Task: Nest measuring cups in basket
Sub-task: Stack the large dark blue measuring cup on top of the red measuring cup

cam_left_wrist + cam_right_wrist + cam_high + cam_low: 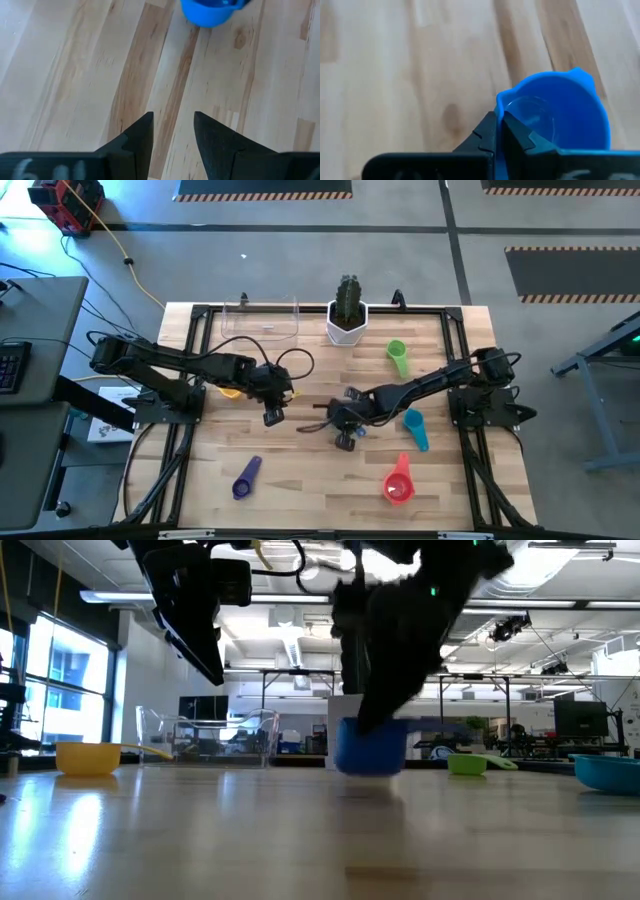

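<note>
Right gripper (499, 131), fingers pinching the blue measuring cup's (560, 112) rim, should lift it level toward the red measuring cup; left gripper (172, 131), fingers spread, hovers over the tabletop (300, 470).

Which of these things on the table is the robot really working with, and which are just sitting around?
Part of the job:
- blue cup, pinched at its rim by the right gripper
- yellow cup
- green cup
- teal cup
- red cup
- purple cup
- clear basket
- left gripper, open, empty

Just lying about:
- potted cactus
</note>
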You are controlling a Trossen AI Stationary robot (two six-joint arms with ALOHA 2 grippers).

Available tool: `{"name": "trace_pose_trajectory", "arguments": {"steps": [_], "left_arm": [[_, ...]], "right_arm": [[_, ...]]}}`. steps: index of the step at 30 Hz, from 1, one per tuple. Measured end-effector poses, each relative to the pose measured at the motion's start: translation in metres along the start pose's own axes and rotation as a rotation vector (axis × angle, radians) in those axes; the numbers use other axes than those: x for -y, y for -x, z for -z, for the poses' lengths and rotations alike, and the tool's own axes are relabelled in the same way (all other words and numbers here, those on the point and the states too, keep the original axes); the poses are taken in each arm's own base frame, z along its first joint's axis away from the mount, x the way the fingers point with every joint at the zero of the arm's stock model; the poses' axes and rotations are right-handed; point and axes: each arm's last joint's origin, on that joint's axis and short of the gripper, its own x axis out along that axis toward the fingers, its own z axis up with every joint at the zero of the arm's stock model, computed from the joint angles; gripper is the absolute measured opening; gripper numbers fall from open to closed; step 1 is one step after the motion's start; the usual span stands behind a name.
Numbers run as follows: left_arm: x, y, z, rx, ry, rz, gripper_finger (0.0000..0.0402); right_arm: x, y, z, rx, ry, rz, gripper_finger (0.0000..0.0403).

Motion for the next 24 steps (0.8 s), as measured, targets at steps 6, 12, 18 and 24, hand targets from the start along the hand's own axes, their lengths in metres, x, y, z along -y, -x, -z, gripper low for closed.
{"name": "trace_pose_trajectory", "arguments": {"steps": [6, 12, 18, 24], "left_arm": [[0.0, 0.0, 0.0, -0.001, 0.001, 0.0, 0.0131], [0.002, 0.0, 0.001, -0.002, -0.005, 0.007, 0.0131], [0.006, 0.0, 0.002, -0.005, -0.018, 0.014, 0.0131], [0.011, 0.001, 0.004, -0.008, 0.013, 0.024, 0.0131]], "right_arm": [[-0.026, 0.027, -0.023, 0.024, 0.185, -0.013, 0.0001], [-0.054, 0.052, -0.032, 0.044, 0.331, -0.037, 0.0001], [-0.086, 0.072, -0.027, 0.034, 0.523, -0.121, 0.0001], [-0.113, 0.094, -0.009, -0.059, 0.73, -0.2, 0.0001]]}}
